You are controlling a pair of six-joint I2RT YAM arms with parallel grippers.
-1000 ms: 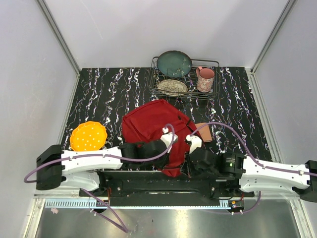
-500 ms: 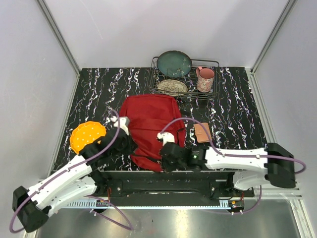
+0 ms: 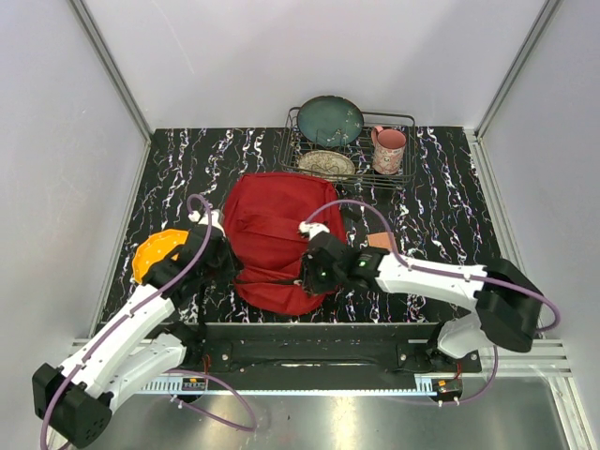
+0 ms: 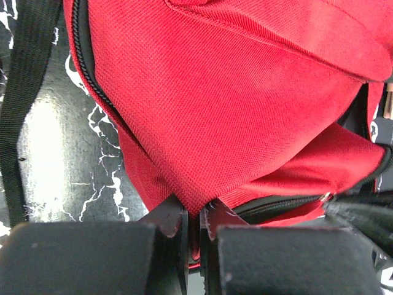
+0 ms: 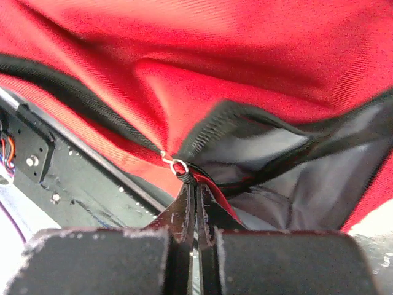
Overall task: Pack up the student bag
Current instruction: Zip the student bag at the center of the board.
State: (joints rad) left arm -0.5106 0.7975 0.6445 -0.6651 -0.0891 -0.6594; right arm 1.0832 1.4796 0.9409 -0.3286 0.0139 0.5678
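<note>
Red fabric backpack with black zippers lies flat in the middle of the black, white-veined tabletop, just beyond the arm bases. The left tool is pinched narrow on a fold of red cloth at the bag's left edge, with a dark strap lying beside it. The right tool is clamped tight on the black zipper pull at the bag's near edge, where the zip gapes onto grey lining. An orange dotted disc sits to the left. A wire dish rack holding a pink mug stands at the far side.
</note>
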